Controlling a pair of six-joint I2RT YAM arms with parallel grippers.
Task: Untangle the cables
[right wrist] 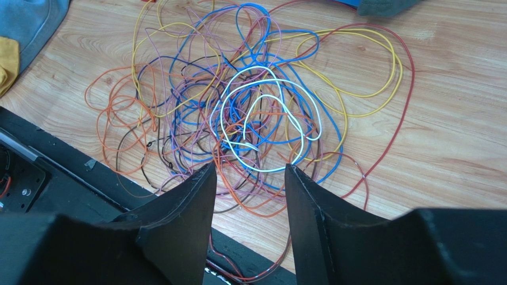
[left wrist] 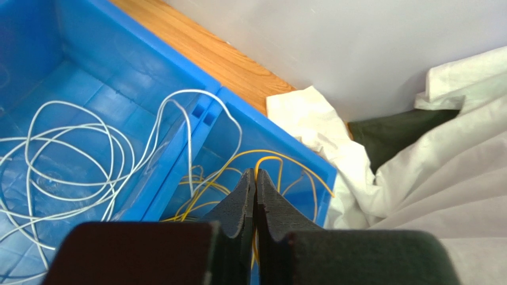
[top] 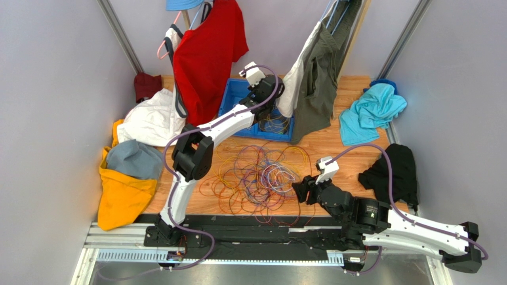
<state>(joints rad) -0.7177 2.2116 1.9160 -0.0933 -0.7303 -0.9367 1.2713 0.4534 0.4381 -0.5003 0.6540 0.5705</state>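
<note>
A tangle of thin cables (top: 256, 175), orange, purple, blue, yellow, red and white, lies on the wooden table. In the right wrist view the tangle (right wrist: 250, 113) spreads just beyond my fingers. My right gripper (top: 302, 191) is open and empty (right wrist: 250, 169), well above the tangle's near right edge. My left gripper (top: 271, 101) is over the blue bin (top: 235, 95). It is shut (left wrist: 256, 173) on a yellow cable (left wrist: 271, 159) that loops into the bin's right compartment. Loose white cables (left wrist: 71, 160) lie in the left compartment of the bin (left wrist: 149, 53).
A red shirt (top: 208, 53) and grey-green garments (top: 318, 71) hang on either side of the bin. White cloth (top: 152, 122), a yellow and grey heap (top: 125, 178), teal cloth (top: 372, 113) and black cloth (top: 393, 169) lie around the table edges. A black mat (top: 256, 222) borders the near edge.
</note>
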